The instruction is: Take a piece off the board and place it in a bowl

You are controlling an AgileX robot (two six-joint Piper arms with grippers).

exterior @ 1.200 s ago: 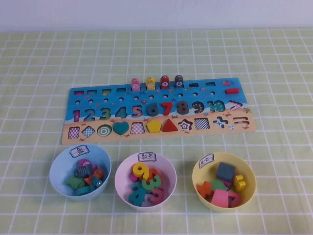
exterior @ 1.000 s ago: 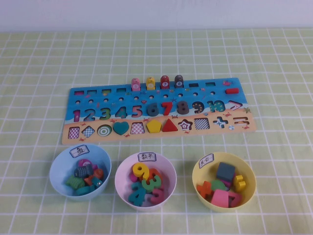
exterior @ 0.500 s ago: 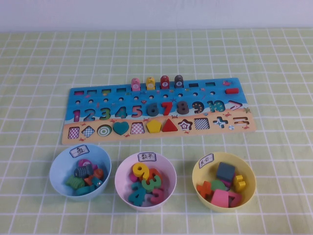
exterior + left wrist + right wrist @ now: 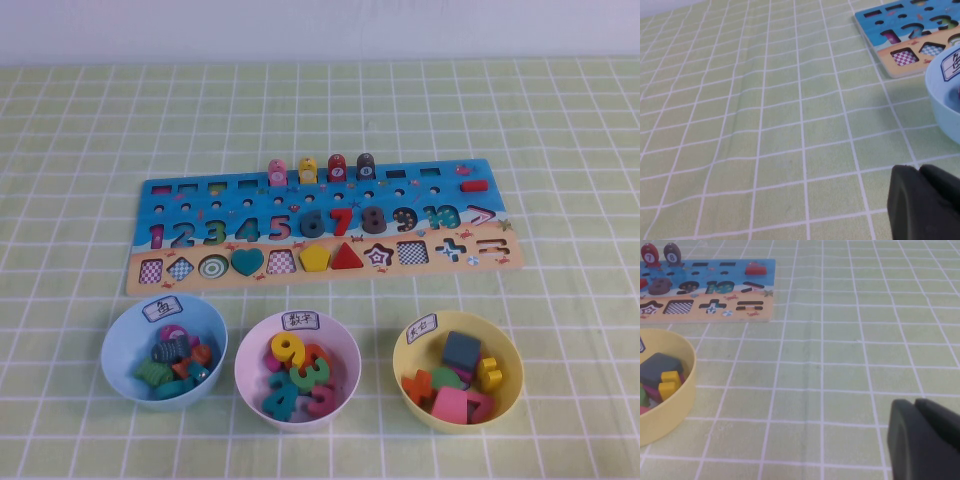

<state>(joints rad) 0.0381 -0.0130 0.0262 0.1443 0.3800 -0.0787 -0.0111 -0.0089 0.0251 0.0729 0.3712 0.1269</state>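
The board [image 4: 320,225] lies across the middle of the table. The dark grey-brown piece [image 4: 366,167] stands upright in the board's top row, rightmost of four pegs; it also shows in the right wrist view [image 4: 673,253]. The light-blue bowl [image 4: 125,335] with a white label sits front left and holds several pieces. Neither arm shows in the high view. My left gripper [image 4: 917,172] is shut and empty over the cloth left of the light-blue bowl [image 4: 942,95]. My right gripper [image 4: 914,405] is shut and empty over the cloth right of the yellow bowl.
A pink bowl [image 4: 250,350] with number pieces sits front centre. A yellow bowl [image 4: 410,345] with shape pieces sits front right. Pink [image 4: 277,172], yellow [image 4: 307,170] and red [image 4: 337,167] pegs stand left of the dark piece. A checked green cloth covers the table.
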